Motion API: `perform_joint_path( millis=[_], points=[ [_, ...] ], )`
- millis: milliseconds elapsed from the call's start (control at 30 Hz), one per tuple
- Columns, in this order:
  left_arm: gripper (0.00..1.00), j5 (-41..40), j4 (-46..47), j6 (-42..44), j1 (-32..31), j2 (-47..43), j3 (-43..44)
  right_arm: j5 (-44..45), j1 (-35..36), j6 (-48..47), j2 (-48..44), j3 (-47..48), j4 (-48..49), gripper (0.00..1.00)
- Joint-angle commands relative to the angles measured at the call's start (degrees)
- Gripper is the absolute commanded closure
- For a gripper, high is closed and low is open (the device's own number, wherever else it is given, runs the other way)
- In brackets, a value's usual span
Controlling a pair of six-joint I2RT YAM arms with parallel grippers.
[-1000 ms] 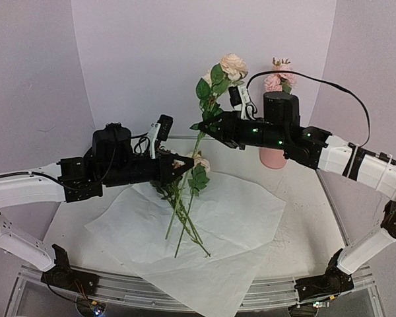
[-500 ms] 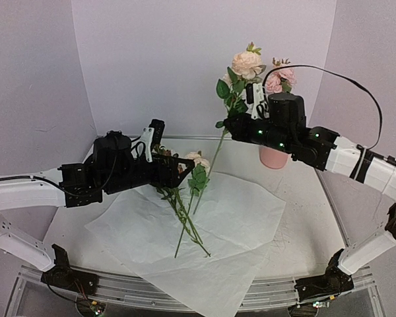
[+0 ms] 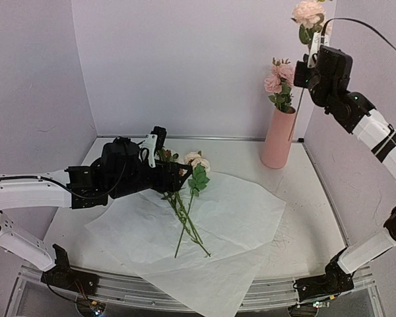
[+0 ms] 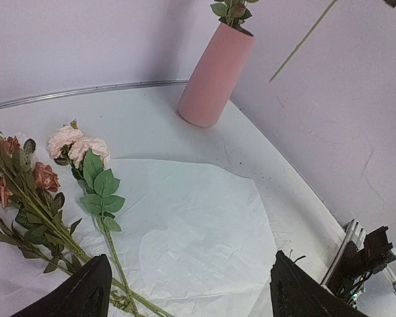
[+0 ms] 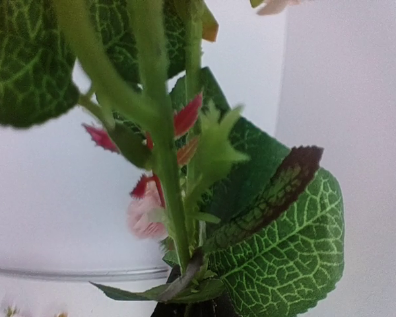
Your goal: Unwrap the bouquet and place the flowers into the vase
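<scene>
Robot lab booth, pale backdrop walls (image 3: 185, 66), white table (image 3: 311, 221), aluminium rail (image 3: 152, 290), bolted left arm (image 3: 26, 191), right arm (image 3: 383, 139)

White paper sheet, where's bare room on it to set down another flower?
Free: the paper's right half, between the lying flowers and the table's right edge; also bare table before the pink vase. Crowded: the left part, under flowers and the open left claw.

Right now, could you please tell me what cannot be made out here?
Right gripper fingertips: right wrist view, leaves of the held rose fill the frame.
Held rose's bloom: right wrist view, almost wholly past the upper edge.
Vase inside: top and left wrist views, hidden by the pink roses.
Flowers on the paper: left wrist view, cut by the left and lower edges.
</scene>
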Motion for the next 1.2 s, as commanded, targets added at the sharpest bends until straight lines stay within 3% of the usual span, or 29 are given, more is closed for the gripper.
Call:
perform_joint_path(
  millis=[0, 467, 1167],
  points=[
    [0.16, -0.7, -0.8, 0.4, -0.1, 1.1, 3.1, 2.8, -3.1, -5.6, 3.1, 10.6, 2.8, 1.00],
    [0.17, -1.6, -1.9, -0.1, -0.1, 3.7, 4.6, -1.9, -8.2, -9.1, 15.4, 30.9, 3.7, 1.00],
    [0.18, -3.8, -6.1, 0.9, -0.1, 9.3, 10.2, -8.8, -13.2, -0.2, 19.9, 29.0, 4.1, 1.00]
  ],
)
